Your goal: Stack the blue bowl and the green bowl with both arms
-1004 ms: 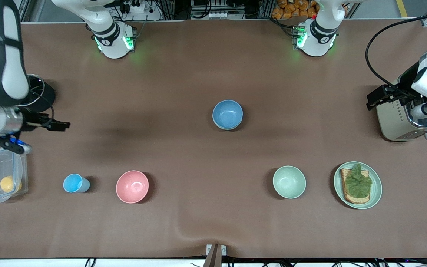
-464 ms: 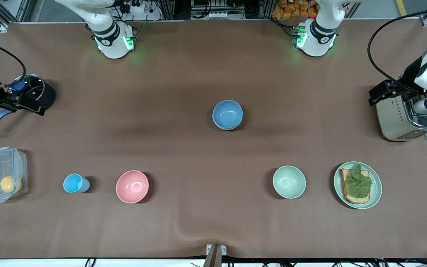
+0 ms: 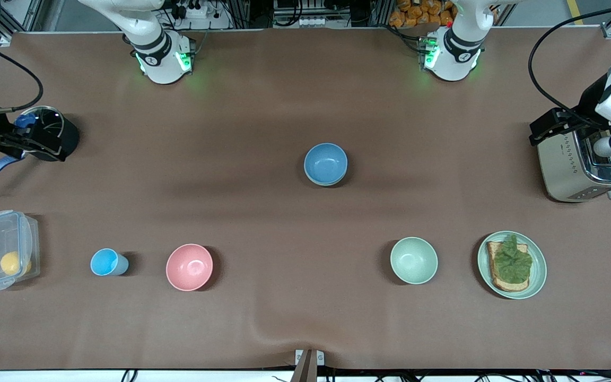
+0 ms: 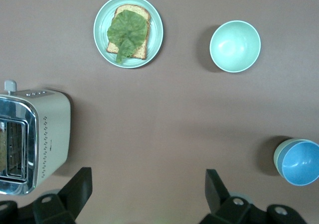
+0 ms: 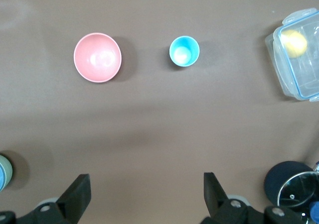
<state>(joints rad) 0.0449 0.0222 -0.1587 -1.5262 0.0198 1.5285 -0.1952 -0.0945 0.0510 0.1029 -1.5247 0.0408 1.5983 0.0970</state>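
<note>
The blue bowl (image 3: 325, 163) sits nested in a pale green bowl whose rim shows under it (image 4: 277, 157), at the middle of the table. A second green bowl (image 3: 413, 260) stands alone, nearer the front camera and toward the left arm's end; it also shows in the left wrist view (image 4: 235, 46). My left gripper (image 4: 147, 180) is open and empty, high over the table beside the toaster. My right gripper (image 5: 147, 181) is open and empty, high over the table beside the black pot. Both are far from the bowls.
A toaster (image 3: 584, 170) and a pale-green plate with toast and lettuce (image 3: 512, 265) are at the left arm's end. A pink bowl (image 3: 189, 267), a light-blue cup (image 3: 105, 262), a clear lidded box (image 3: 2, 249) and a black pot (image 3: 51, 133) are at the right arm's end.
The right arm has lifted and turned beside the black pot. The left arm has drawn back slightly over the toaster. The bowls have not moved.
</note>
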